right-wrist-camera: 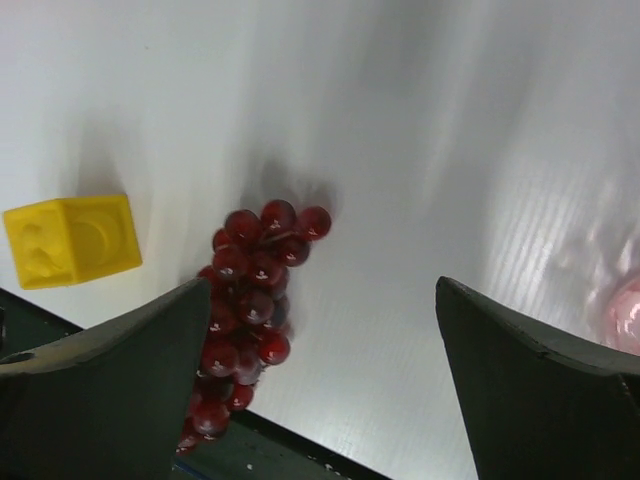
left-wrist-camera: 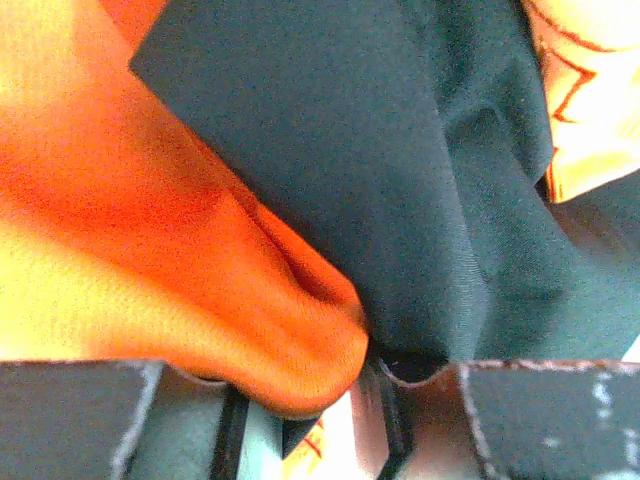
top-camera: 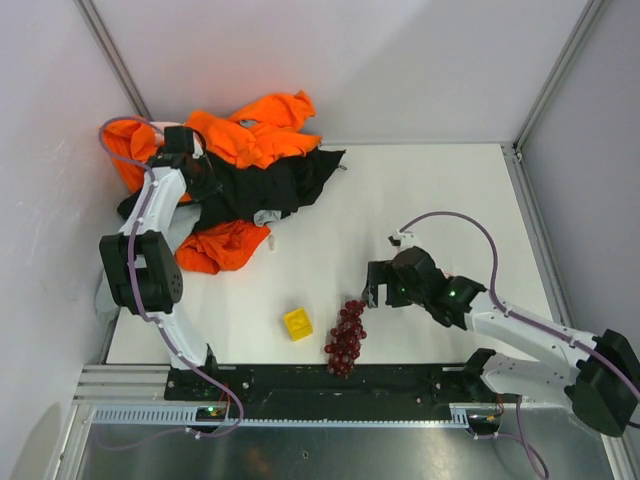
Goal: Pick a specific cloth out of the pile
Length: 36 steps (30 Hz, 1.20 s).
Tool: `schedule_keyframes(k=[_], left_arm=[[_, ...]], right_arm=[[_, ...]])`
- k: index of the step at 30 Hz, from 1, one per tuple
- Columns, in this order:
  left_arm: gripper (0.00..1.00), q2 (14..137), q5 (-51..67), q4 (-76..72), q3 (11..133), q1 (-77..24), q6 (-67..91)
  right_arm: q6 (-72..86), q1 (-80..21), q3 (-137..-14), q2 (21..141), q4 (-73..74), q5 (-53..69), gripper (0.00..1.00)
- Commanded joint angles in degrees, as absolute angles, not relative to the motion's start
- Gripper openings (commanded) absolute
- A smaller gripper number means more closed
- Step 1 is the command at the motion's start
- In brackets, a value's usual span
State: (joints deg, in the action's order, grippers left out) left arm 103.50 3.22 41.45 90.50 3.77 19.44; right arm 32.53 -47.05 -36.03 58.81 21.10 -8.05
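Note:
The pile (top-camera: 235, 180) lies at the table's far left: a bright orange hooded garment (top-camera: 255, 135) on top, a black garment (top-camera: 255, 185) across the middle, and the deep red-orange cloth (top-camera: 225, 245) showing at the near edge. My left gripper (top-camera: 192, 160) is raised over the pile. In the left wrist view a fold of the red-orange cloth (left-wrist-camera: 200, 270) sits pinched in the left gripper (left-wrist-camera: 305, 420), with black fabric (left-wrist-camera: 380, 170) beside it. No drawstring shows. My right gripper (top-camera: 372, 285) is open and empty above the table; it also shows in the right wrist view (right-wrist-camera: 320, 400).
A bunch of dark red grapes (top-camera: 345, 338) lies near the table's front edge, just left of the right gripper, and shows in the right wrist view (right-wrist-camera: 250, 300). A yellow block (top-camera: 297, 323) sits left of the grapes (right-wrist-camera: 72, 240). Walls enclose the table.

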Motion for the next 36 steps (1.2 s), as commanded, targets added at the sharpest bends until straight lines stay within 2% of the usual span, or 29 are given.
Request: schedule_keyframes(k=[1, 8, 15, 36], left_arm=[[0.3, 104.01, 4.1, 37.09, 97.76, 3.9, 19.36], [0.3, 109.94, 1.68, 36.95, 99.58, 5.83, 19.99], [0.3, 119.04, 8.95, 37.08, 99.2, 10.4, 23.98], [0.36, 116.04, 12.7, 37.06, 97.85, 11.84, 24.14]], right_arm=[[31.62, -48.27, -42.37, 62.68, 18.17, -7.55, 0.99], [31.81, -49.49, -47.21, 69.37, 15.12, -5.83, 0.99], [32.38, -50.25, -54.95, 78.13, 13.11, -3.4, 0.99], [43.22, -50.23, -89.96, 115.12, 9.74, 16.0, 0.99]])
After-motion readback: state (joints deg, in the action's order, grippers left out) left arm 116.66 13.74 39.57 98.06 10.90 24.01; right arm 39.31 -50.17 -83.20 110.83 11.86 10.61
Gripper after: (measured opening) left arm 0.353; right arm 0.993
